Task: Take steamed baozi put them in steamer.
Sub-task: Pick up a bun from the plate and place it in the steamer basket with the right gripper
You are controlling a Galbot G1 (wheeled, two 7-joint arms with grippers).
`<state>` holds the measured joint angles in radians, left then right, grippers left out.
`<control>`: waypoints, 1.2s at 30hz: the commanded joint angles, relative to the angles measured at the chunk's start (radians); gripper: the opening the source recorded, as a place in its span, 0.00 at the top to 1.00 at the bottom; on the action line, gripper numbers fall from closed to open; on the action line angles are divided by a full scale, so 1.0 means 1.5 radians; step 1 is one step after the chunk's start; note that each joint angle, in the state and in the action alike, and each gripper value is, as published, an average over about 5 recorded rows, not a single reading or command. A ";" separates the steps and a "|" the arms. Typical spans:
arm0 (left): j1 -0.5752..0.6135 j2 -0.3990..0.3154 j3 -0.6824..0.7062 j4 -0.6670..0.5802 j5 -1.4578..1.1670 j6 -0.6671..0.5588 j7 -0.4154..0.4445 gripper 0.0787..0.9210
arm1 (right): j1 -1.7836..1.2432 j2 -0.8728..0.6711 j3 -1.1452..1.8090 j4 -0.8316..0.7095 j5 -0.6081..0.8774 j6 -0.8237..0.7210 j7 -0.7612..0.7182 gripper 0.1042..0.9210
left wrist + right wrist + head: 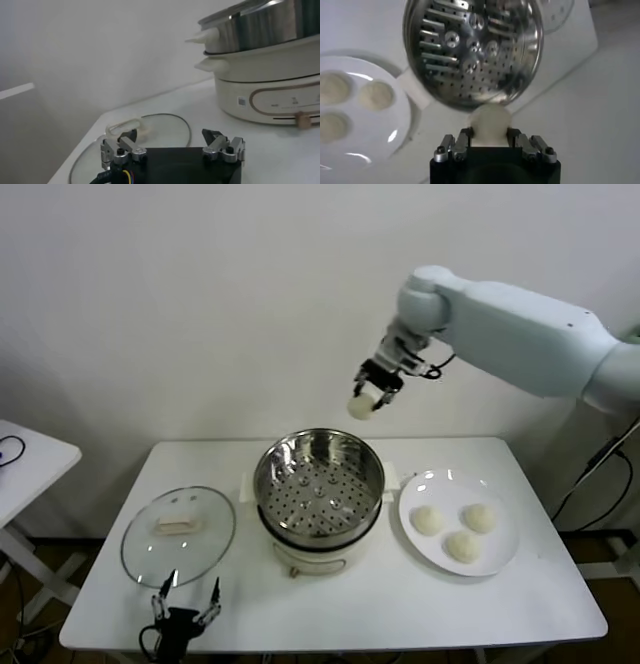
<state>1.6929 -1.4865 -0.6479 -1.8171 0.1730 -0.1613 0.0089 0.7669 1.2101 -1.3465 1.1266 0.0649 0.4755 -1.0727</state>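
The right gripper (pixel 372 389) hangs high above the table (pixel 520 609), clenched on 1 bun (pixel 360 406). From its wrist view the same bun (pixel 490 121) sits squeezed between the 2 fingers (pixel 457 144), pale and round, bulging past them. Straight below it, with open air between, is the steamer (pixel 319 494), a shiny steel pot on a cream base, its hole-punched tray (pixel 470 50) bare. Nothing stands between the held bun and the pot's mouth.

Off to the right gripper's own side, just beside the steamer, a white plate (pixel 503 559) carries the other 3 buns (pixel 462 546), set close together but not touching. They lie well below the right gripper and apart from it.

On the far side of the steamer from the plate lies a glass lid (pixel 178 536) flat on the table, its white handle (pixel 179 526) facing up. The left gripper (pixel 186 602) sits low at the table's near edge, right by the lid's rim, its fingers (pixel 218 140) spread apart and holding nothing. From its wrist view the lid's handle (pixel 125 129) is just ahead of it, and the steamer's cream base (pixel 265 90) rises further on to one side.

A second white table (pixel 30 459) stands off to the left, well apart.
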 commanded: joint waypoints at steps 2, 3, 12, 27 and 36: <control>0.000 -0.002 -0.004 0.000 0.000 -0.001 -0.001 0.12 | -0.070 0.131 -0.054 -0.085 -0.098 0.165 0.073 0.51; 0.001 -0.002 -0.004 0.000 0.000 -0.001 -0.001 0.12 | -0.086 0.138 -0.051 -0.107 -0.109 0.175 0.074 0.51; 0.001 -0.009 -0.003 0.007 0.005 -0.004 -0.001 0.12 | -0.183 0.177 -0.023 -0.238 -0.168 0.237 0.081 0.51; 0.000 -0.009 -0.005 0.015 0.008 -0.011 -0.003 0.12 | -0.214 0.223 0.014 -0.356 -0.205 0.265 0.104 0.49; 0.000 -0.010 -0.004 0.013 0.016 -0.009 -0.003 0.12 | -0.119 0.182 -0.040 -0.309 0.009 0.264 0.062 0.19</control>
<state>1.6918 -1.5006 -0.6559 -1.7950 0.1906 -0.1759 0.0041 0.5013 1.5100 -1.3419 0.6543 -0.1479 0.8240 -0.9391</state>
